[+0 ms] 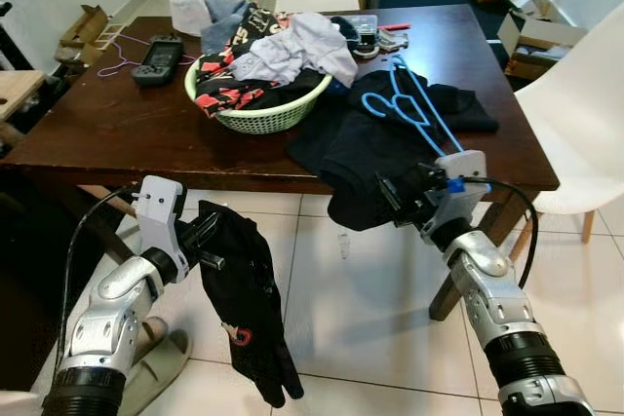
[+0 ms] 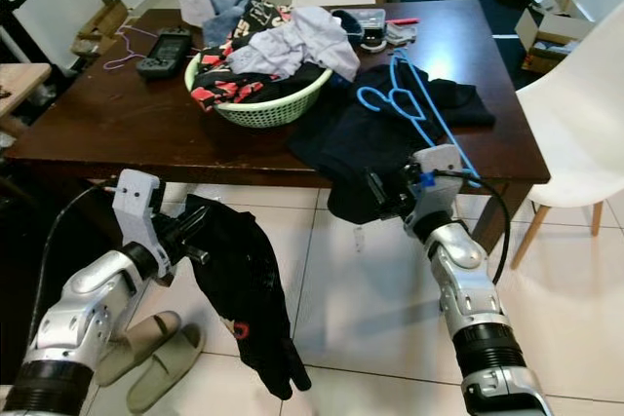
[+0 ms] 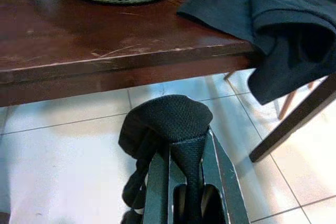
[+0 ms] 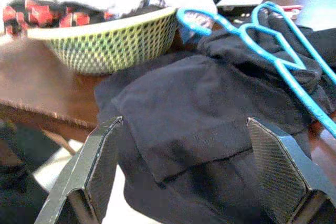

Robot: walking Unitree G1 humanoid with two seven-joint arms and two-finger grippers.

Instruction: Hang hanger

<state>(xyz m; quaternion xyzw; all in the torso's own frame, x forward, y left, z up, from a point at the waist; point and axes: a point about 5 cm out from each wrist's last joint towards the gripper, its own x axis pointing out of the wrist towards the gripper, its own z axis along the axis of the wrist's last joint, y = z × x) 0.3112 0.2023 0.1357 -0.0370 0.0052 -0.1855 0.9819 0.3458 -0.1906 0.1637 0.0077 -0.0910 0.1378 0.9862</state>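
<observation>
We stand at the near edge of the dark wooden table (image 1: 117, 133), and the blue hanger (image 1: 409, 104), the thing we are meant to hang, lies flat on a black garment (image 1: 361, 143) spread over the table's right-hand part, its hook end pointing toward the green laundry basket (image 1: 258, 109). That garment spills over the table's front edge, which is why our right gripper (image 1: 390, 197) sits low at that edge: its two fingers (image 4: 100, 166) are spread wide with the draped black cloth between them but not yet pinched, so we judge it is lined up to take hold of the fabric or to work toward the hanger just beyond. Our left gripper (image 1: 207, 241) is held out below the table's edge, clear of the top, with its fingers clamped on a black mesh garment (image 1: 249, 309) that dangles toward the tiled floor (image 1: 370, 319); the left wrist view shows the cloth bunched over the fingertips, so the grip is firm. Holding it low and apart keeps it from tangling with the pile on the table. The basket is heaped with mixed clothes, and a white chair (image 1: 575, 133) stands at our right. The hanger looks untouched, so the task is barely begun.
</observation>
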